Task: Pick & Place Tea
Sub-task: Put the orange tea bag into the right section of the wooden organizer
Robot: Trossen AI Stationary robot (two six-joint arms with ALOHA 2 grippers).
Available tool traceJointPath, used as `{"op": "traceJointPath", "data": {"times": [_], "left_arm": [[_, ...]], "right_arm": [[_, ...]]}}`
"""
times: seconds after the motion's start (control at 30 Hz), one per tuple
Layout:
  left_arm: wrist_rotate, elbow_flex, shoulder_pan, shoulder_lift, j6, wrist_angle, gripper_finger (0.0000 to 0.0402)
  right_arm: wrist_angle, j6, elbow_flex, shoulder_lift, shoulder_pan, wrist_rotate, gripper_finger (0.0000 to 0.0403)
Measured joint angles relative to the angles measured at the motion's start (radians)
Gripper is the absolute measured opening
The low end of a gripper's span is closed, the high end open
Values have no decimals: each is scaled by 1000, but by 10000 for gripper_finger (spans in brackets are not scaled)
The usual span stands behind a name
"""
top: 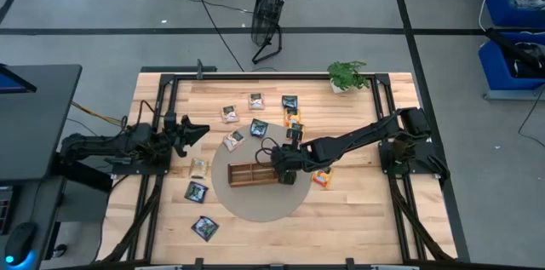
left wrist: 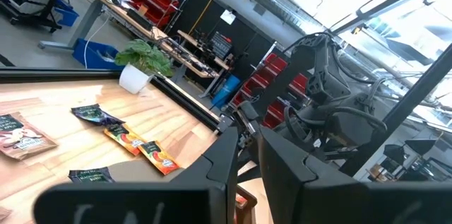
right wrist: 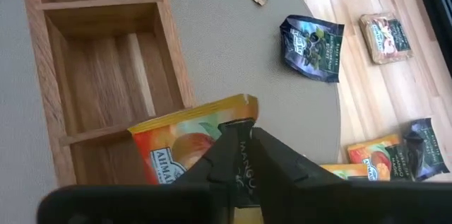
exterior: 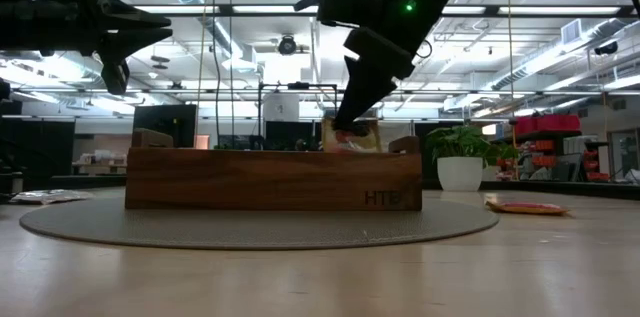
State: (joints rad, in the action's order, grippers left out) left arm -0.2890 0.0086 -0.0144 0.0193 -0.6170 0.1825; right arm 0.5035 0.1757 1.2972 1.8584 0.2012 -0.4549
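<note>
The long wooden tray (top: 251,173) lies on a round grey mat (top: 264,206) at the table's middle. My right gripper (right wrist: 242,136) stands over the tray's end toward the table's right, shut on an orange tea sachet (right wrist: 194,136). In the low view the sachet (exterior: 352,137) shows just above the tray's wall (exterior: 270,179). Several other tea sachets lie flat around the mat, among them a dark one (right wrist: 311,44) and an orange one (top: 322,178). My left gripper (top: 203,129) waits at the table's left, raised, its fingers a little apart with nothing between them. My right gripper pinches the orange sachet at its upper edge (right wrist: 229,114) between its two fingers. The fingers come from above, slanting down from the table's right side. The sachet stands tilted below the fingers. Its lower part reaches down into the tray's end compartment.
A potted plant (top: 347,74) stands at the far right corner. Black frame rails (top: 162,108) run along the table's left and right sides. Bare wood lies near the table's front edge.
</note>
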Motion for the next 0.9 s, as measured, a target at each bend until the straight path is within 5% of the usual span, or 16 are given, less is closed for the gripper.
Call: {"op": "traceJointPath", "data": {"times": [0.43,0.9], "left_arm": [[0,0,0,0,0,0,60],[0,0,0,0,1,0,60]], "right_arm": [[30,12,-1,-22,-4,19,110],[44,23,-45,-140,-11,442,133]]}}
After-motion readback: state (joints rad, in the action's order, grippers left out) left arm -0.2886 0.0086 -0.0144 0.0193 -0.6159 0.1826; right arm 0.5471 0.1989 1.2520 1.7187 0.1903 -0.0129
